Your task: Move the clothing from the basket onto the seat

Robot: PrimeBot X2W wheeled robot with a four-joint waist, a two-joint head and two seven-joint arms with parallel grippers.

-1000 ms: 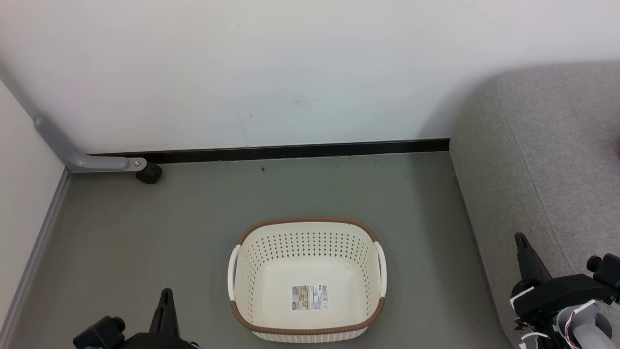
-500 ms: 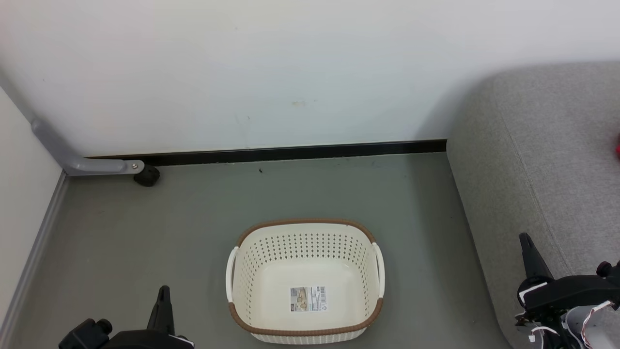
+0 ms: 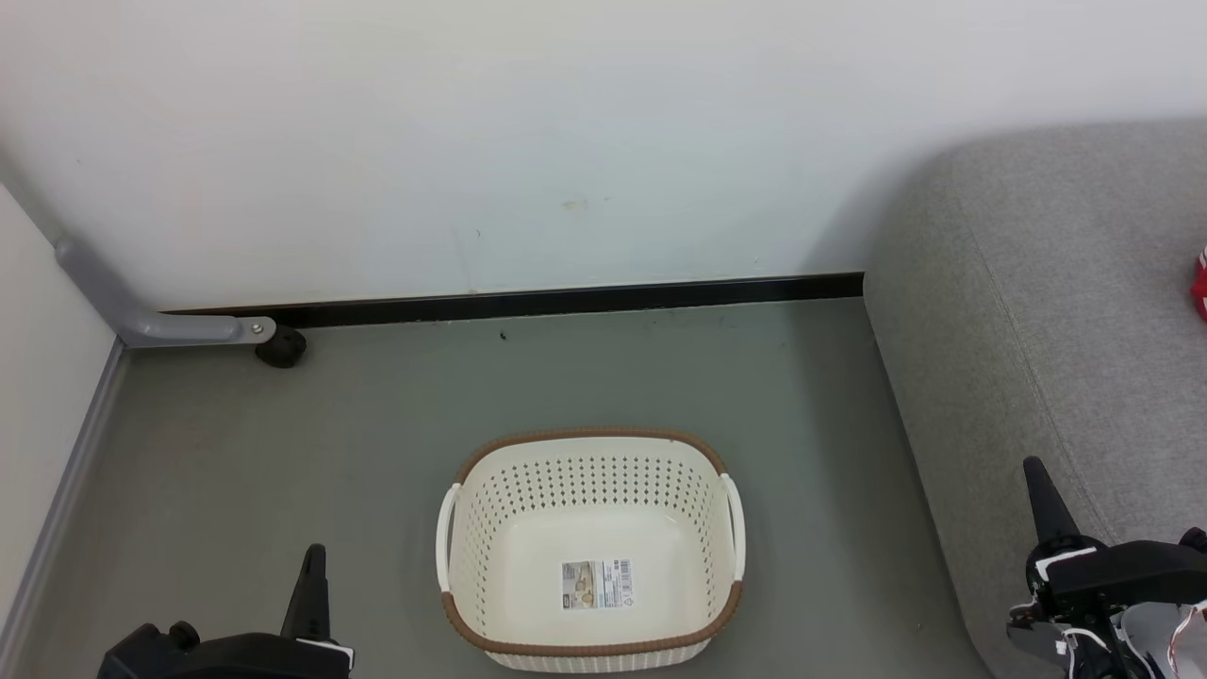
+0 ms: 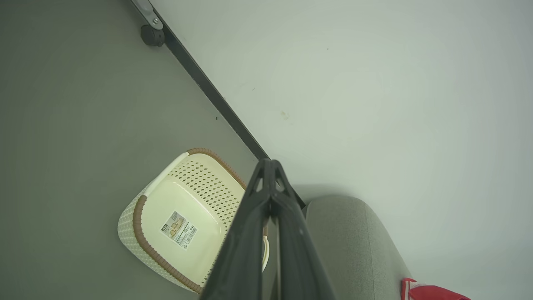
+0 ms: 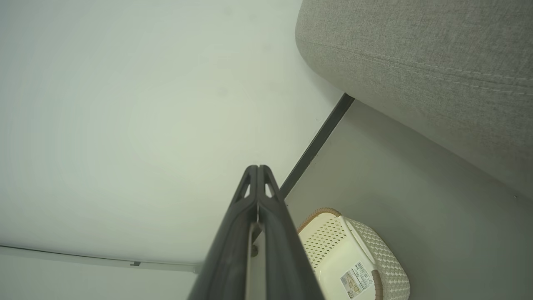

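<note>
The cream basket [image 3: 589, 471] stands on the grey floor, holding nothing but its paper label [image 3: 597, 584]; it also appears in the left wrist view [image 4: 141, 216] and the right wrist view [image 5: 366, 246]. The light-grey seat [image 3: 1056, 311] fills the right side. A sliver of red clothing [image 3: 1200, 283] with white trim lies on it at the right edge, and shows as red cloth [image 4: 433, 291] in the left wrist view. My left gripper [image 3: 312, 554] is shut and empty at the lower left. My right gripper [image 3: 1035, 466] is shut and empty beside the seat's front.
A white wall with a black skirting strip [image 3: 566, 300] runs behind the basket. A grey bracket with a black castor [image 3: 279, 351] sits at the far left corner. A second wall closes the left side.
The camera has shifted, so the whole scene slid slightly left and down. The red clothing has come into view at the right edge. Both grippers sit slightly farther apart in the picture.
</note>
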